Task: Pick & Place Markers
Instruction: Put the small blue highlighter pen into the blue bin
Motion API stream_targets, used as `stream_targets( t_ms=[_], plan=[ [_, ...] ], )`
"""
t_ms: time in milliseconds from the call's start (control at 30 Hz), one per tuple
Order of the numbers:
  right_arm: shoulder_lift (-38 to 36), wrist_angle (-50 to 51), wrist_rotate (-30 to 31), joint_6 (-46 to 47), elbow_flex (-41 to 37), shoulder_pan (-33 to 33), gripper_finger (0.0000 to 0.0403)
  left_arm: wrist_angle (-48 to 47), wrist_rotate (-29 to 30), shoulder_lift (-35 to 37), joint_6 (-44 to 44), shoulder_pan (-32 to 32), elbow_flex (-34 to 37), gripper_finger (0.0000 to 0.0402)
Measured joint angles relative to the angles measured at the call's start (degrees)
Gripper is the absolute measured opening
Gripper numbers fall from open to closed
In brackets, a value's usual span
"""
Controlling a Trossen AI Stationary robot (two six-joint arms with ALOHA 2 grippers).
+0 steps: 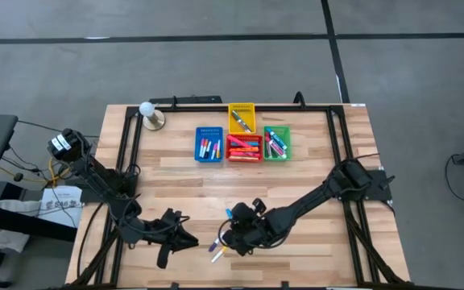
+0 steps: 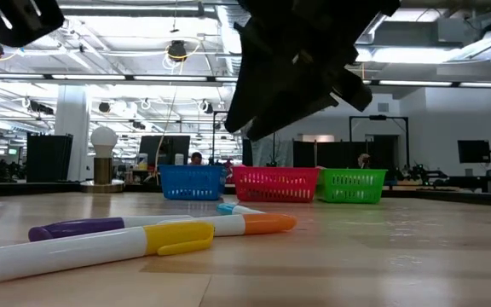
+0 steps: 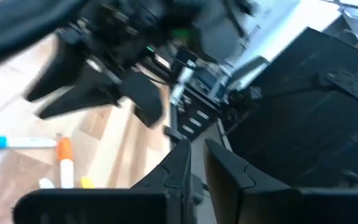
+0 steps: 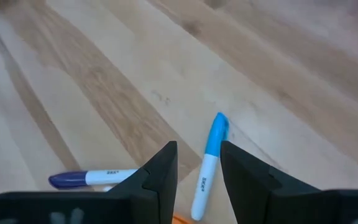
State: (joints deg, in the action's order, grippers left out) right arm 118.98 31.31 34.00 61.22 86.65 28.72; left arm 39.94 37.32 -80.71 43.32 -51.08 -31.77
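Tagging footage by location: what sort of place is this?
Probably a large open lab or workshop: exposed ceiling lights, monitors on desks behind, concrete floor around the wooden table.

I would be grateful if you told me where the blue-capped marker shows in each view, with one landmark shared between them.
High view: blue-capped marker at the right gripper, near the front edge.
Low view: only its blue tip, behind the orange-capped marker.
Left wrist view: at the picture's left edge.
Right wrist view: between the open fingers.
Shared landmark: the orange-capped marker, beside it.
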Motion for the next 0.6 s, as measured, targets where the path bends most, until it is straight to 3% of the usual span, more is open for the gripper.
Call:
stream_targets(
  t_ms=[233,600],
  plan=[
    [0.37,1.28,-3.94,3.18,0.0,-2.18,0.0135,0.04,-2.88,0.0,0.25,-0.03,0.0,0.0062],
    [0.39,-0.1,-0.77,-4.28,-1.34,-4.08,0.0166,0.02,-3.03,0.0,-1.03,-0.05,0.0,0.0077]
  ],
)
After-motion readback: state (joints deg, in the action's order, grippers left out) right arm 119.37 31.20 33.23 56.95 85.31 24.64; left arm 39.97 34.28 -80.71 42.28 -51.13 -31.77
